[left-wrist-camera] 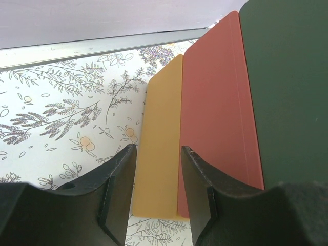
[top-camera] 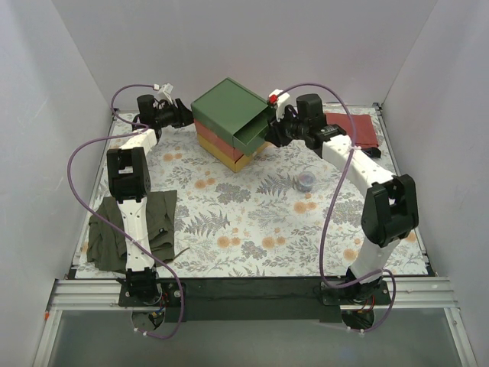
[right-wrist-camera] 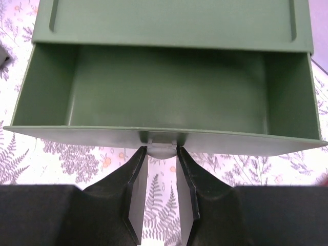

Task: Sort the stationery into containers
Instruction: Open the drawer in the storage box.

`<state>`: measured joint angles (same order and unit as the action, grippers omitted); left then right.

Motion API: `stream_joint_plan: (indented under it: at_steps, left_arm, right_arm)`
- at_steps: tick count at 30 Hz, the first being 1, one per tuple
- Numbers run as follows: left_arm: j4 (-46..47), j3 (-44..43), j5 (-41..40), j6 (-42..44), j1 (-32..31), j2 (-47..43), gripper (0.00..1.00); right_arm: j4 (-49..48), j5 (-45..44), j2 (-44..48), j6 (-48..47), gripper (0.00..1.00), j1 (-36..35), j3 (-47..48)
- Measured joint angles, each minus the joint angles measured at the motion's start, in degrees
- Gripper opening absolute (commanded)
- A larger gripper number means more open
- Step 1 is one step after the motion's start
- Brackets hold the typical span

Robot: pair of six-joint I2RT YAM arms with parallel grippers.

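Observation:
The stacked box (top-camera: 226, 107) of green, red and yellow drawers stands at the back centre. Its green top drawer (top-camera: 252, 134) is pulled out and shows empty in the right wrist view (right-wrist-camera: 164, 77). My right gripper (top-camera: 273, 131) is shut on that drawer's small knob (right-wrist-camera: 162, 150). My left gripper (top-camera: 183, 112) is open and empty at the box's rear left side. In the left wrist view it (left-wrist-camera: 158, 149) faces the yellow (left-wrist-camera: 161, 128), red (left-wrist-camera: 215, 102) and green (left-wrist-camera: 287, 87) panels. A small round grey piece (top-camera: 305, 181) lies on the mat right of the box. No pens or highlighters are in view.
An olive cloth (top-camera: 134, 229) lies at the left front under the left arm. A red cloth (top-camera: 359, 128) lies at the back right. Purple cables (top-camera: 84, 153) loop off both arms. White walls enclose the table on three sides.

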<state>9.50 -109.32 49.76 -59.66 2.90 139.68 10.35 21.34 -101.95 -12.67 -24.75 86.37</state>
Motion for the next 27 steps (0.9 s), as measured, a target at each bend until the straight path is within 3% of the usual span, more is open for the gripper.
stream_joint_plan:
  at_steps: [8, 22, 26, 27]
  left_arm:
    - [0.1, 0.0, -0.9, -0.2, 0.0, 0.1, 0.41]
    - [0.2, 0.0, -1.8, 0.1, 0.0, 0.1, 0.41]
    - [0.2, 0.0, -2.1, 0.3, -0.1, 0.1, 0.43]
    - [0.2, 0.0, -2.2, 0.3, -0.1, 0.1, 0.43]
  right_arm:
    - [2.7, -0.7, 8.1, -1.3, 0.01, 0.0, -8.3]
    - [6.8, -1.1, 14.0, -3.9, 0.01, 0.0, -14.2]
    - [7.5, -1.7, 15.8, -4.4, 0.41, 0.0, -14.8]
    - [7.6, -1.9, 16.0, -4.4, 0.44, 0.0, -14.9]
